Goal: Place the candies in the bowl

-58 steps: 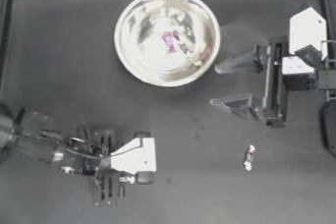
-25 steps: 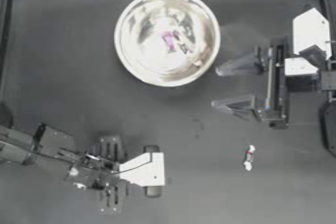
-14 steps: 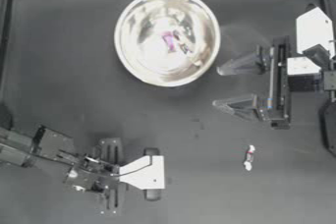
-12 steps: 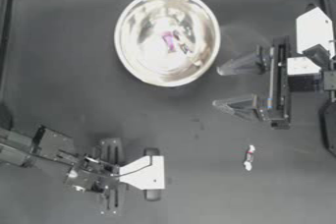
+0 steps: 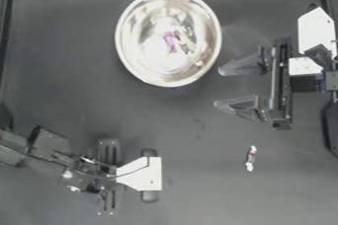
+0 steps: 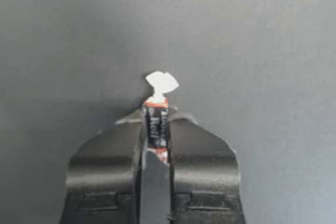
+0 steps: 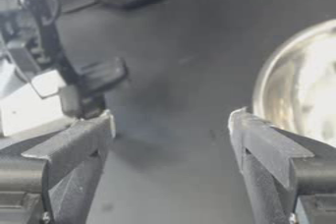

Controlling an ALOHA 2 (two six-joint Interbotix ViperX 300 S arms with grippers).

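Left arm's swung out since a couple of seconds back, shifting mainly toward the near edge of the desk, and the left end effector is clenched tight on a twist-wrapped candy, white tail poking out past the tips. Up ahead and well apart sits the bowl, with a pink-purple candy and at least one more sweet already resting inside. One more wrapped sweet lies on the desk off to the side, nearer the right end effector, which hangs spread wide and idle just beside the bowl's rim. So we're mid-carry, by my read. Next move: lift, travel over to the bowl, get above its middle, then let go.
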